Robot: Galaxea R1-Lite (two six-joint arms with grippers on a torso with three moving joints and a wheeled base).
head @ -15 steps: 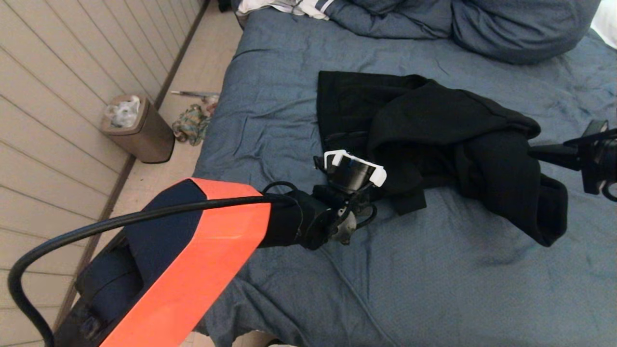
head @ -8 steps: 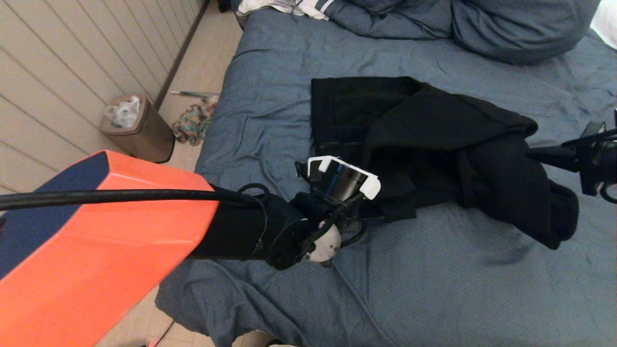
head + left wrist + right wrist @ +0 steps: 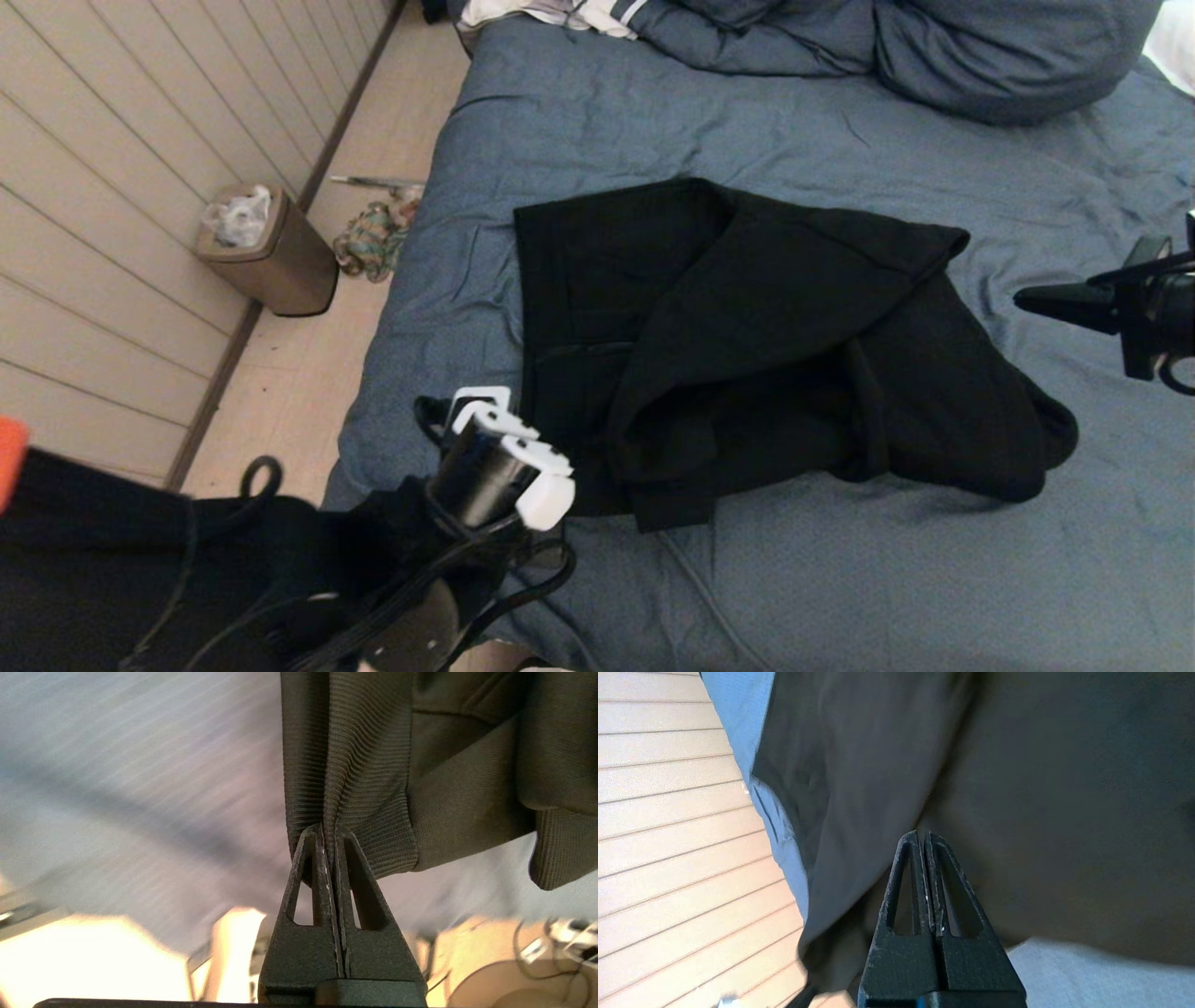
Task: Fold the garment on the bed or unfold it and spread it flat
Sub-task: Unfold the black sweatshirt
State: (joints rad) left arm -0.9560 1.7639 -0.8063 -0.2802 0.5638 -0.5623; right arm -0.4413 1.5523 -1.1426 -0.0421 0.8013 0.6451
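Closest to me, down at the near left corner of the bed (image 3: pixel 523 103), is my left gripper (image 3: pixel 328 830), and its two fingers are pinched together on the ribbed hem of the garment (image 3: pixel 747 345). In my left wrist view you can see the ribbing bunched right where the tips meet, so that corner is clamped. Just past that, the one black garment lies spread across the middle of the blue duvet, still pretty lumpy: a flap is folded diagonally over the body, with a bulge of fabric on its right side. Off to the right at about the same depth is my right gripper (image 3: pixel 1036 301), hanging above the duvet just beside the garment's right edge. Its fingers are pressed together too, and from my head view the tip sits clear of the fabric. In my right wrist view the black cloth fills the background behind the tips, but I can't see anything caught between them. So that's two grippers, one garment, one actual grip. Further back on the floor to the left there's one small brown trash bin (image 3: pixel 266 247) with a bag in it, and one crumpled multicoloured cloth (image 3: pixel 372 241) beside it. At the far end of the bed there's a bunched-up blue pillow pile (image 3: pixel 980 56) and one white striped cloth (image 3: pixel 560 14) at the top edge.
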